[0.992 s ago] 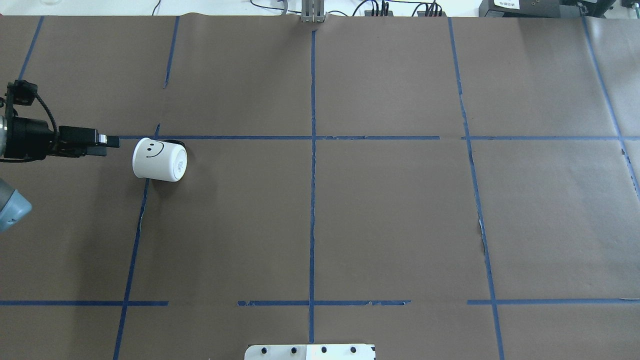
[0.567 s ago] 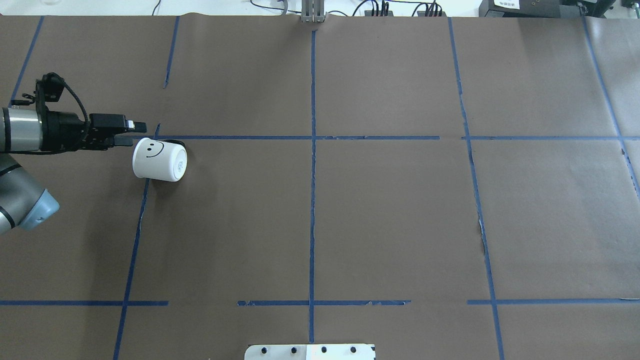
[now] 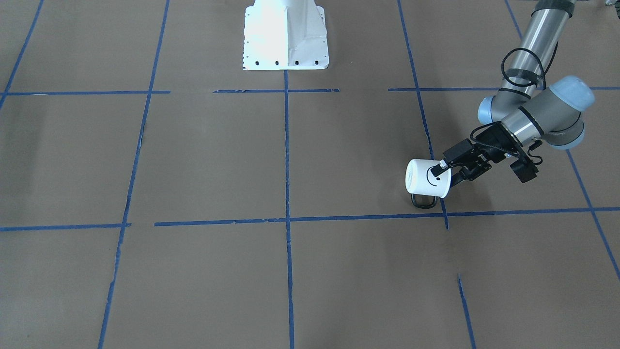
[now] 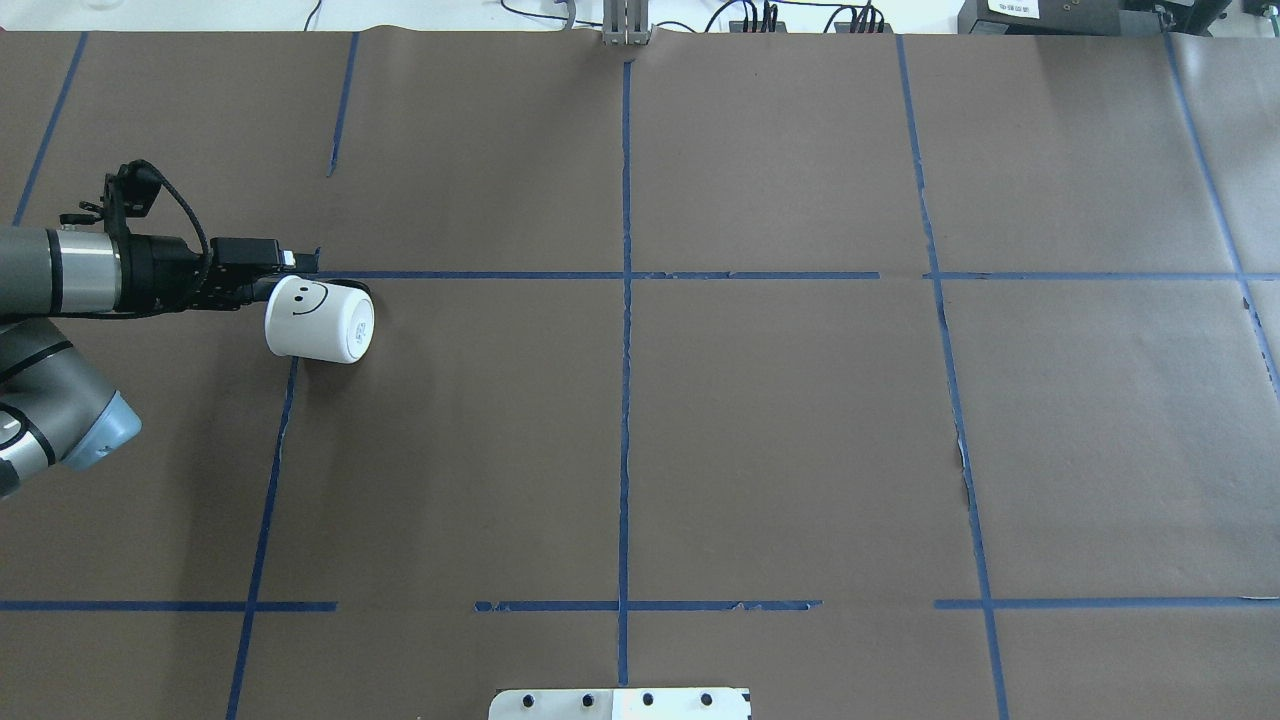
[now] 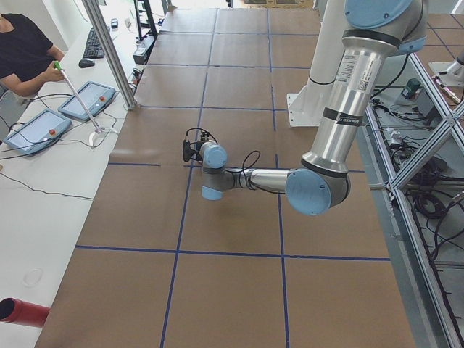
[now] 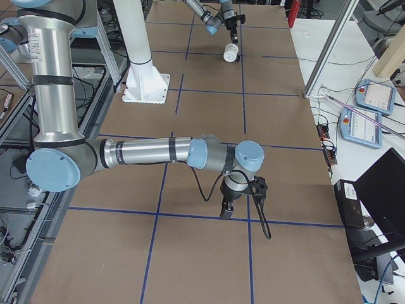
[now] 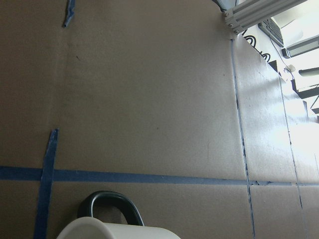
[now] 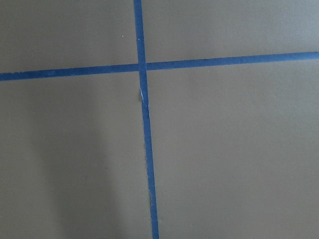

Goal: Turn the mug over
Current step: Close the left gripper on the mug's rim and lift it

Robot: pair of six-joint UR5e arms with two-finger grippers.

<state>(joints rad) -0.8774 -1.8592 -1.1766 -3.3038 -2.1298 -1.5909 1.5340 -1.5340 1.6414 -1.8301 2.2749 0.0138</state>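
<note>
Tons of open brown table on every side, crossed only by blue tape lines, with the white base plate at the robot's edge. Mug lies on its side in the left half, well off any edge, smiley up, handle pointing away from the robot. Left gripper is spread apart at its mouth end, one finger over the wall. Right gripper hangs over a tape crossing far off; can't tell its state. Tiny blue print on the mug's base, unreadable.

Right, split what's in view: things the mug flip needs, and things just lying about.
Needed: mug, lying on its side; left gripper, jaws open at its rim.
Lying about: right gripper, parked far off; blue tape lines; white base plate; operators' control pads.
</note>
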